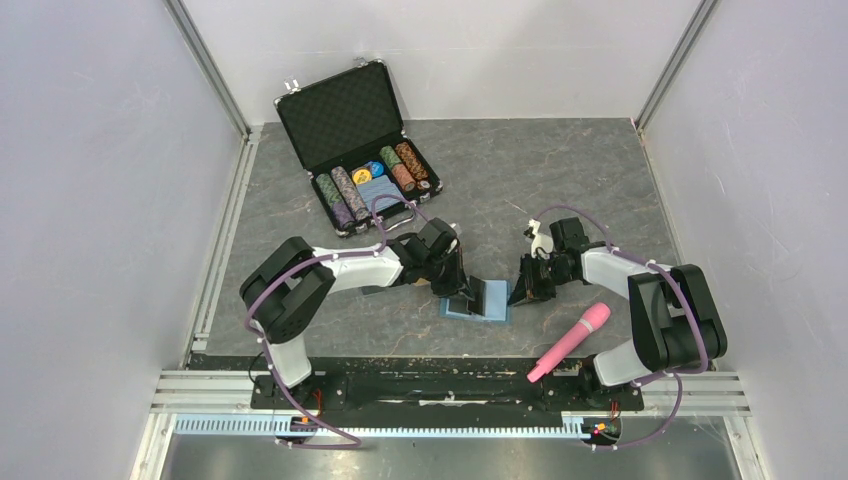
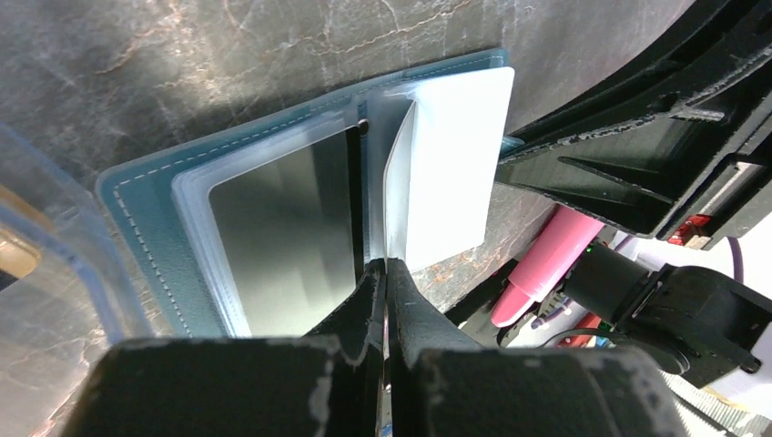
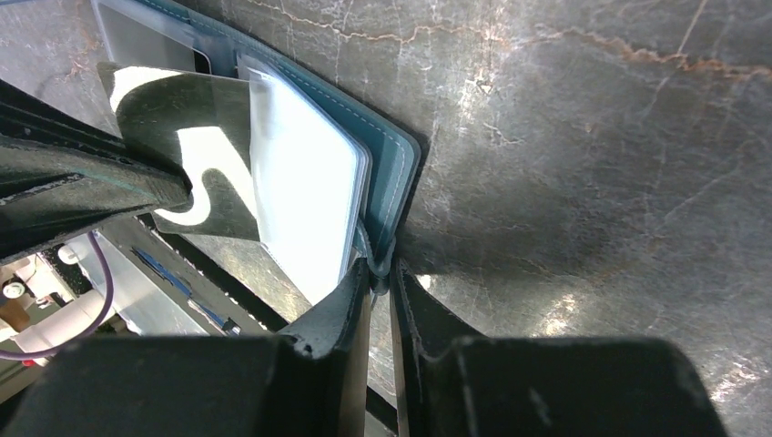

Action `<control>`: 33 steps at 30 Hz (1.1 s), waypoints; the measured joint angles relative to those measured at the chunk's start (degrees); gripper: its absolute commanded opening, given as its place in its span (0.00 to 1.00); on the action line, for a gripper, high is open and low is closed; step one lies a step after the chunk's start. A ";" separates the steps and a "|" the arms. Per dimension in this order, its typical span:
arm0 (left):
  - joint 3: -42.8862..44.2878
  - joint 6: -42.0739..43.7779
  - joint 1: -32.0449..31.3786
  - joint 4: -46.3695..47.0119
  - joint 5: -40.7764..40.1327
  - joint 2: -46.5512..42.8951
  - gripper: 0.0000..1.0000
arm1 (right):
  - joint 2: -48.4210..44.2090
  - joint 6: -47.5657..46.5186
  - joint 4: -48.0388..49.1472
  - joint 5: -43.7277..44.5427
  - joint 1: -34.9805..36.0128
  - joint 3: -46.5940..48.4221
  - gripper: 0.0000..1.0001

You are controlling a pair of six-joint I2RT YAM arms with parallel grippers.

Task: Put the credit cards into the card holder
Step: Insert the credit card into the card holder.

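Observation:
The teal-blue card holder lies open on the table between my grippers. In the left wrist view its left clear sleeve holds a dark card, and pale sleeves stand up on the right. My left gripper is shut on a dark-striped credit card, held edge-on at the holder's middle fold. My right gripper is shut on the holder's teal right edge. In the top view the left gripper and the right gripper flank the holder.
An open black chip briefcase with poker chips stands at the back left. A pink cylindrical object lies near the right arm's base. A clear plastic box edge shows to the left of the holder.

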 measured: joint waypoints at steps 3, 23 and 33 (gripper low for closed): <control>-0.07 -0.02 -0.07 -0.92 -0.81 -0.26 0.02 | 0.00 0.00 0.04 -0.07 0.00 0.00 0.13; 2.80 -0.02 -0.04 -2.16 1.49 2.78 0.08 | 0.00 0.00 0.13 -0.04 0.00 -0.09 0.11; 8.48 1.73 -2.32 -10.25 0.42 6.49 0.44 | 0.00 0.04 0.11 -0.13 0.11 -0.11 0.11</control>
